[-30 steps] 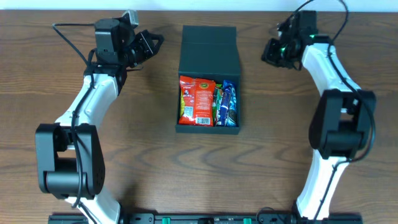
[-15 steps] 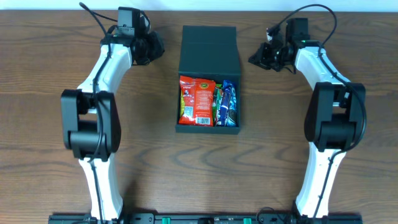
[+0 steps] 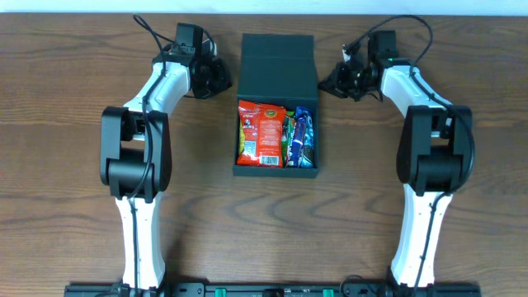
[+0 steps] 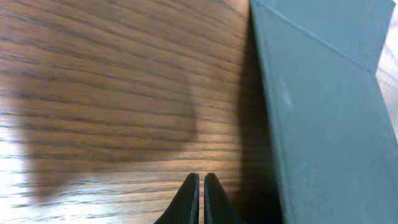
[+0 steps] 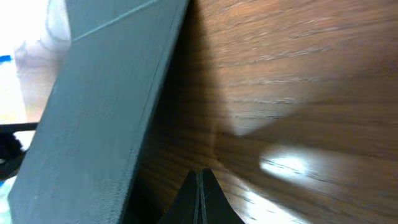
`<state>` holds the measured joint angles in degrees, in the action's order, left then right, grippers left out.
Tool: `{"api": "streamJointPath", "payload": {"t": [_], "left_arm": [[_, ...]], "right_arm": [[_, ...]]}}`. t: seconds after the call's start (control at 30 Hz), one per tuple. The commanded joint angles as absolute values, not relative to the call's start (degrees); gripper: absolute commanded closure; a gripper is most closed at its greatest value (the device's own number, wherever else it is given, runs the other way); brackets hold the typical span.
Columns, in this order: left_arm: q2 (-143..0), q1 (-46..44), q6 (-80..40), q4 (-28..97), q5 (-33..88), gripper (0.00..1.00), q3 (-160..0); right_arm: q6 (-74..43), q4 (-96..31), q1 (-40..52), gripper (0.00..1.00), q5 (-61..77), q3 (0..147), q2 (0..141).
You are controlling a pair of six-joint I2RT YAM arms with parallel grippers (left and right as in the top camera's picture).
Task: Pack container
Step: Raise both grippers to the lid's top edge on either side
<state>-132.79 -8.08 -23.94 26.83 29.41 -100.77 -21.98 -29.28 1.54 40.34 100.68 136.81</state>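
Wood-grain table [image 3: 198, 206] carried the whole setup.

Left gripper [image 3: 219, 76] sat just left of the container [image 3: 276, 59], level with its flap lid. From overhead I could not tell whether it touched the lid's left edge. In the left wrist view its two dark fingers [image 4: 189, 198] were drawn together, with only a hairline gap at the tips and nothing clamped between them. The container's left wall stood just right of those tips, apart from them, with a shadowed strip of table between.

Container: dark teal-black matte box at mid-table between the two arms. Its lid flap was swung back on the far side and its compartment lay open on the near side. Contents, left to right within the container:
- orange-red snack packet [image 3: 261, 134], filling the left part
- thin green packet [image 3: 289, 142], edge only
- blue packet [image 3: 304, 136], against the right wall

Right gripper [image 3: 330, 81] sat just right of the container, also level with the lid and close to its right edge. In the right wrist view its fingers [image 5: 191, 194] met tip to tip, closed and empty. The container's wall rose just left of them with no contact, and bare table lay to the right under a bright glare patch
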Motion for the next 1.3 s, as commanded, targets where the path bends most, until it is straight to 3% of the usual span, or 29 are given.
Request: {"api": "streamJointPath", "payload": {"t": [0.0,0.33,0.63,0.73,1.27], "left_arm": [[-133.51,-8.67,-23.16,26.98,31.18,0.94,-102.17],[-133.51,-8.36,-23.09,23.24,33.50,0.86,-102.17],[-133.36,-4.80,-25.36,17.85,41.93,0.85,-102.17],[-132.60,-3.16,-25.30,16.43,46.57,0.94,-102.76],[-121.12,-2.26,-16.43,16.84,48.90,0.94,-103.39]], "right_arm": [[-22.92,-28.71,2.50,0.99,45.89,100.77,138.89],[-21.63,-19.49,2.63,0.99,60.16,100.77,139.52],[-20.95,-12.03,2.22,0.99,73.60,100.79,139.50],[-21.10,-11.18,2.22,0.99,75.83,100.90,139.48],[-18.55,-9.43,1.74,0.99,76.77,101.69,129.47]]}}
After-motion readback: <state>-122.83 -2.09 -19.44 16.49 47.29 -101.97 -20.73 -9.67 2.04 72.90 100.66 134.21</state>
